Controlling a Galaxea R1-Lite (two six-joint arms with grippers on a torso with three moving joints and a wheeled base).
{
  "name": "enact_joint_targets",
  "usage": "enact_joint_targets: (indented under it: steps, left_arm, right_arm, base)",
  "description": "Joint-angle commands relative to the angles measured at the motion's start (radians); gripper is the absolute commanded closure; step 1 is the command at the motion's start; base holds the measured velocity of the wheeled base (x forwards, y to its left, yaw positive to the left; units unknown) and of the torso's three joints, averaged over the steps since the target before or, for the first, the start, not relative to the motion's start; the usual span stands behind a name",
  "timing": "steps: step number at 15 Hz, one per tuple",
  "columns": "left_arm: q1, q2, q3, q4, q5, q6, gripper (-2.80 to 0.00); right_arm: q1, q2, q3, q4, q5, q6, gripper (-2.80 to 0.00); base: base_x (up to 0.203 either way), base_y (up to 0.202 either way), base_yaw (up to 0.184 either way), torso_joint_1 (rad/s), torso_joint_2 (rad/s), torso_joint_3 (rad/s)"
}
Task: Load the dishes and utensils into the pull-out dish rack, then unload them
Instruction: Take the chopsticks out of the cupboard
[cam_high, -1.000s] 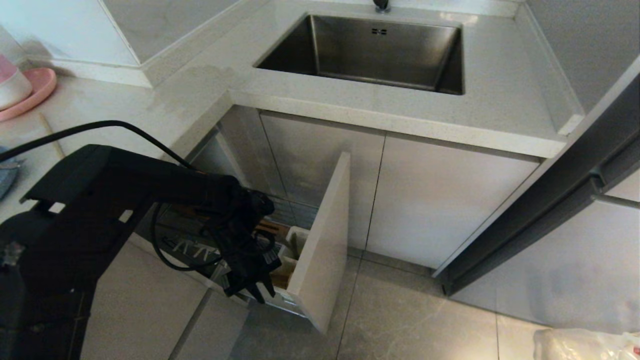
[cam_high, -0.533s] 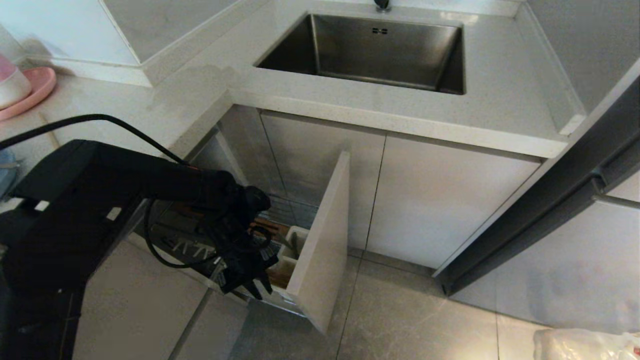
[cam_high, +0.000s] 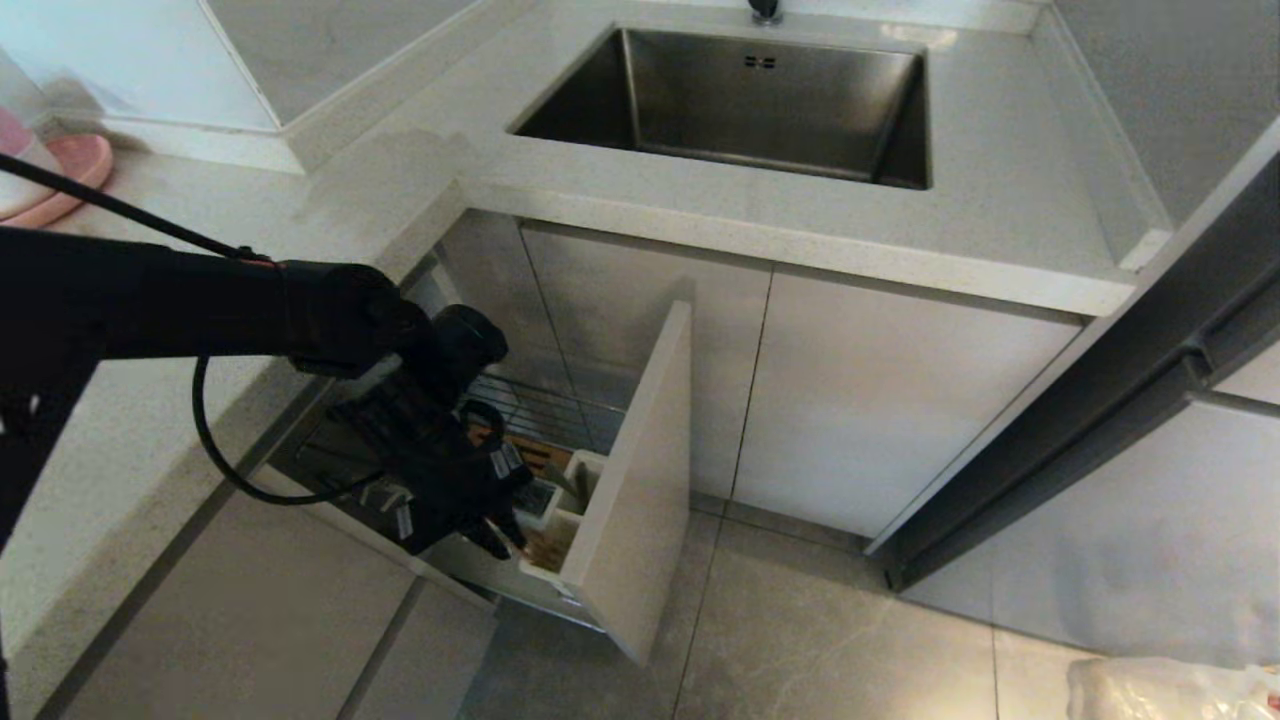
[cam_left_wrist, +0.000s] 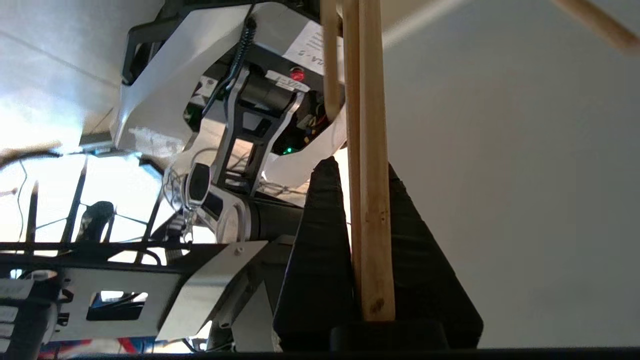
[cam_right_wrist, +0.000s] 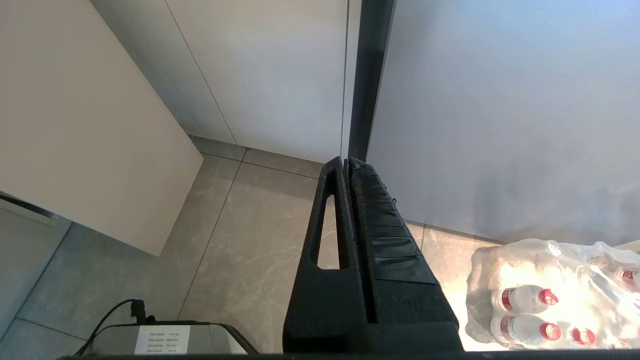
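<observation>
Left end effector (cam_high: 505, 540) clamped on the pair of wooden chopsticks (cam_left_wrist: 367, 200); in the left wrist view the sticks run straight up between my two black fingers (cam_left_wrist: 320, 260), pinched near their lower ends. From the head view, this end effector sits over the front corner of the pull-out dish rack (cam_high: 540, 410), just beside the white utensil cup (cam_high: 560, 500), which stands against the inside of the beige front panel (cam_high: 640, 480). Cup contents: a dark slim object stands in it, cannot tell what. Wire basket behind: brown slotted bar partly visible, rest hidden by my wrist.

Left arm (cam_high: 200, 300) reaches level from the left edge across the tabletop (cam_high: 330, 200) corner, wrist bent down into the drawer, cable looping below it.

Pink plate (cam_high: 70, 175) at far left on the tabletop. Steel sink (cam_high: 740, 100) further right. Front panel stands out over open floor (cam_high: 800, 640) tiles.

Right end effector (cam_right_wrist: 348, 162) fingers pressed together, holding nothing, hanging above floor near a pack of bottles (cam_right_wrist: 545, 300).
</observation>
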Motion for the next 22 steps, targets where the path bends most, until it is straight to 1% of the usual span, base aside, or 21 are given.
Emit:
enact_joint_targets:
  steps: [1,9,12,19,22]
  left_arm:
    - [-0.002,-0.047,-0.002,0.007,-0.002,-0.005,0.00]
    - [-0.002,-0.131,-0.011,0.014,-0.001,-0.008,0.00]
    - [-0.002,-0.150,-0.055,0.086,-0.002,-0.006,0.00]
    - [-0.004,-0.209,-0.065,0.096,-0.004,-0.009,0.00]
    - [-0.025,-0.214,-0.091,0.148,-0.005,-0.023,0.00]
  right_arm:
    - [0.000,0.001,0.000,0.000,0.000,0.000,0.00]
    - [0.000,0.001,0.000,0.000,0.000,0.000,0.00]
    - [0.000,0.002,0.000,0.000,0.000,0.000,0.00]
    - [0.000,0.001,0.000,0.000,0.000,0.000,0.00]
    - [0.000,0.002,0.000,0.000,0.000,0.000,0.00]
  base:
    - [0.000,0.000,0.000,0.000,0.00,0.000]
    - [0.000,0.000,0.000,0.000,0.00,0.000]
    - [0.000,0.000,0.000,0.000,0.00,0.000]
    - [0.000,0.000,0.000,0.000,0.00,0.000]
    - [0.000,0.000,0.000,0.000,0.00,0.000]
